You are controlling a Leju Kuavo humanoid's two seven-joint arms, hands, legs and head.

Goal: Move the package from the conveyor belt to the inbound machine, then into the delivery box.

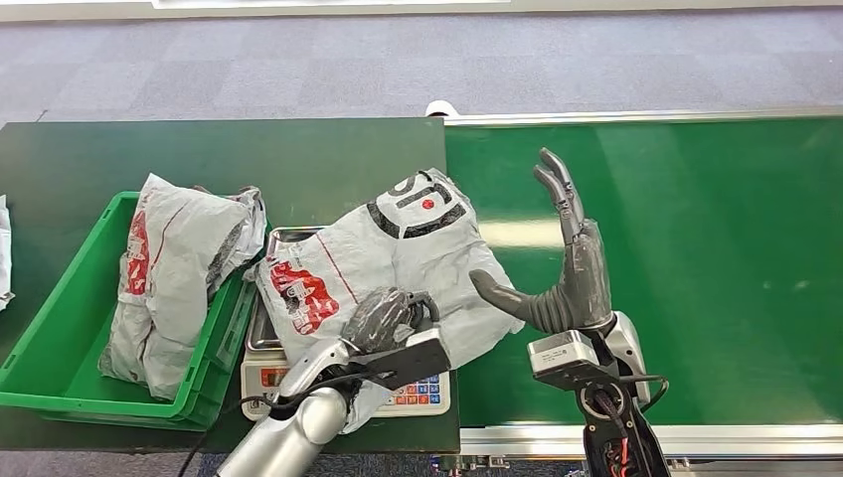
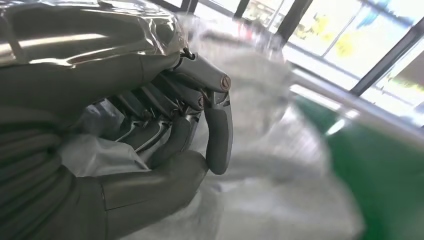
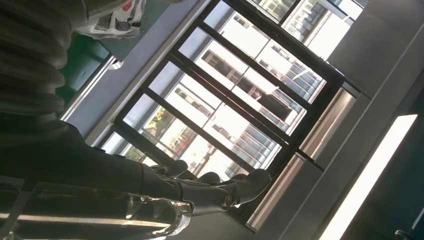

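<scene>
Left robot hand [image 1: 383, 316] clutching package [image 1: 398, 260] on scale [image 1: 348, 383]; right robot hand [image 1: 569, 266] hovering spread; thin film possibly slipping free.

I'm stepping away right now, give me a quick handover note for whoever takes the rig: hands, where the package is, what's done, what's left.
Left hand: fingers curled on the grey package, gripping its near edge.
Right hand: open, fingers spread and raised above the conveyor belt, holding nothing.
Package: lies on the weighing scale, draped over its steel tray and partly onto the belt edge.
Green delivery box: to the left of the scale, already holds another grey package.
Done: package is off the belt and on the scale.
Left: lift it with the left hand and put it into the green box.
</scene>
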